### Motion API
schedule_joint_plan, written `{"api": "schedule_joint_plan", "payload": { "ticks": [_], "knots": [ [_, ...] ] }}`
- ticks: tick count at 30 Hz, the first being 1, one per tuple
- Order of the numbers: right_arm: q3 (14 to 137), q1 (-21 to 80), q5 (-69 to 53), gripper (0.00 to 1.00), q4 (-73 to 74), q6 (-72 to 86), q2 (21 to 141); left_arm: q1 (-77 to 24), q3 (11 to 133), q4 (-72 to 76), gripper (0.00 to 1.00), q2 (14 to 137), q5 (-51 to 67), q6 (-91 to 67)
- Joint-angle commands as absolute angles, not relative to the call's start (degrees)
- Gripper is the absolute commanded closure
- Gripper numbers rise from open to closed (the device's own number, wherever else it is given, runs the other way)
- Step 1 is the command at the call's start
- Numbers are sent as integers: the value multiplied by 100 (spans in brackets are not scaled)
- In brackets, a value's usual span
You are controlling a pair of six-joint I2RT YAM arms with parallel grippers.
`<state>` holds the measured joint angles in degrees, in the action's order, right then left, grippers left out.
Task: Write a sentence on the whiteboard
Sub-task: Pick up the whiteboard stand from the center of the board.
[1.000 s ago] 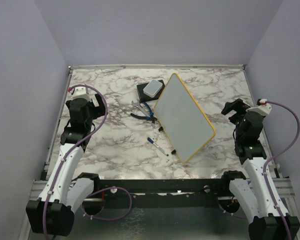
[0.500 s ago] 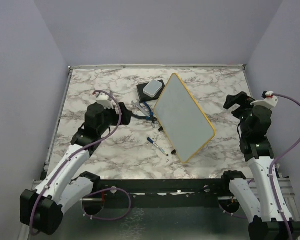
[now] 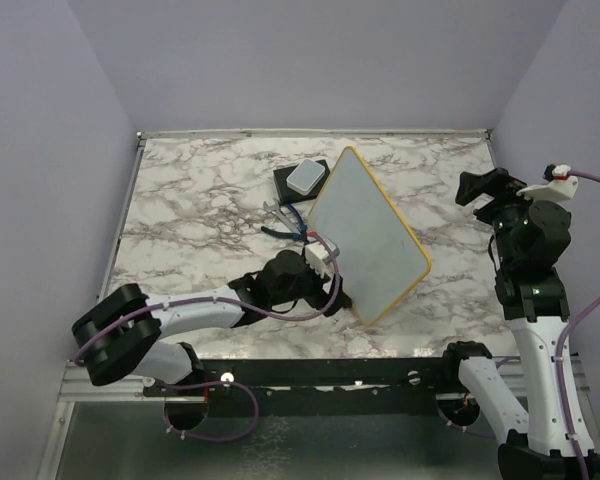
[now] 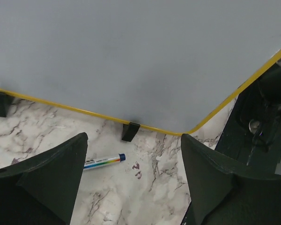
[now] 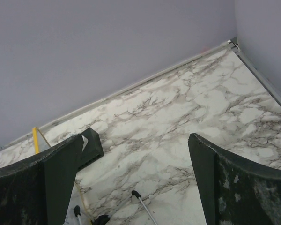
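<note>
A rectangular whiteboard with a thin yellow frame and rounded corners (image 3: 368, 235) lies diagonally on the white-and-grey marbled counter (image 3: 200, 190), right of the middle. One corner points to the far side and the opposite corner reaches toward the near edge. Seen from the left wrist, the board stands on small black feet (image 4: 129, 131) that rest on the marble. A small grey-and-black box (image 3: 305, 178) sits just beside the board's far corner. A hand tool with blue and black handles (image 3: 285, 222) lies near the board's left edge. The left arm stretches low across the counter from the near left, so the left fingers (image 4: 47, 178) sit close to the board's near-left edge. They are spread wide and pinch nothing. On the counter between them lies a slim white marker pen with a blue end and a rainbow-coloured band (image 4: 103, 162), close to the left finger and just in front of one foot, touching neither finger. The right arm stands upright on the right side. The right fingers (image 5: 37, 187) are held above the counter, well apart from the board, and are likewise spread wide with marble, the lilac wall, the box and parts of the hand tool showing between them.
</note>
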<state>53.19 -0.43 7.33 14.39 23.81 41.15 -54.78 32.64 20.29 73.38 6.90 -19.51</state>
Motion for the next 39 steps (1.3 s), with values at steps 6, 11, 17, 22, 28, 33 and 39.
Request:
{"api": "schedule_joint_plan", "payload": {
  "ticks": [6, 11, 17, 22, 28, 33, 39],
  "knots": [
    [5769, -26, 514, 2, 1878, 2147, 3986, -5980, 3714, 2834, 35, 8626, 785, -1160],
    [5813, -26, 550, 2, 1910, 2062, 3920, -6045, 3688, 2834, 48, 8922, 716, -1048],
    [5871, -26, 563, 2, 1935, 2005, 3903, -6090, 3544, 2836, 51, 9037, 607, -1032],
    [5909, -26, 511, 2, 1938, 2019, 3891, -6152, 3555, 2822, 51, 9269, 605, -1060],
    [6018, -26, 483, 2, 2004, 2011, 3864, -6192, 3474, 2826, 51, 9311, 403, -1103],
    [6025, -26, 471, 2, 1993, 2024, 3841, -6234, 3581, 2821, 56, 9558, 377, -1069],
    [6066, -26, 492, 2, 2038, 2001, 3837, -6365, 3689, 2834, 65, 9779, 112, -1086]
  ]
}}
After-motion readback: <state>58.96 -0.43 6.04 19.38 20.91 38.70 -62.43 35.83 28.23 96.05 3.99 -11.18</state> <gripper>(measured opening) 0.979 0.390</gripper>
